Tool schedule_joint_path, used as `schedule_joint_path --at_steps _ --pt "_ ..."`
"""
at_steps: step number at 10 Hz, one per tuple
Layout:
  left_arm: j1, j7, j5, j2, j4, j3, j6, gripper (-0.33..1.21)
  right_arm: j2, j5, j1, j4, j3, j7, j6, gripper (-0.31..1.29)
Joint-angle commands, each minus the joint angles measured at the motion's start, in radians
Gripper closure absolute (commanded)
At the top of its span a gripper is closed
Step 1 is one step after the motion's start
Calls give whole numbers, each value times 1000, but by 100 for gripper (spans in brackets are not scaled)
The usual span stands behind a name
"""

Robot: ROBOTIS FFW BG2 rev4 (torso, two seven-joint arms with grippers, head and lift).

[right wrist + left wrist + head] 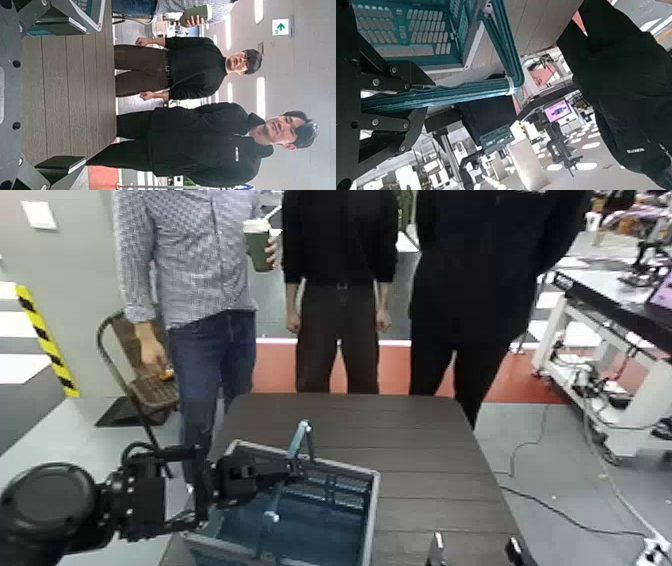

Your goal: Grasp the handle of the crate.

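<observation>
The crate (368,512), with grey rim and teal slatted walls, sits on the dark wooden table (420,440) at its near edge. Its thin teal handle (300,444) stands raised across the middle of the crate. My left gripper (283,471) reaches in from the left and is shut on the handle. In the left wrist view the teal handle bar (455,91) runs between the black fingers (391,75), with the crate wall (415,28) beside them. My right gripper (475,550) is open and empty, low at the table's near right edge.
Three people stand close behind the table's far edge; one holds a green cup (258,242). A folding chair (140,380) stands at the far left. A white workbench (610,320) with equipment and floor cables is on the right.
</observation>
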Motion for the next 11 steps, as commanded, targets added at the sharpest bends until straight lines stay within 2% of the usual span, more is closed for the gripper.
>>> schedule_joint_path --at_steps 1,3,7,9,11 --pt "71 67 93 -19 -100 23 17 119 0 4 1 -3 1 -7 0 15" --pt "131 98 139 -48 -145 52 36 119 1 6 1 -3 2 -16 0 15" --pt "198 108 179 -111 -166 69 37 119 0 12 3 -6 5 -27 8 15" --pt "212 115 189 -125 -183 89 42 119 1 12 3 -6 7 -27 12 15" --pt "217 102 241 -134 -189 83 21 119 0 16 3 -6 10 -38 15 15"
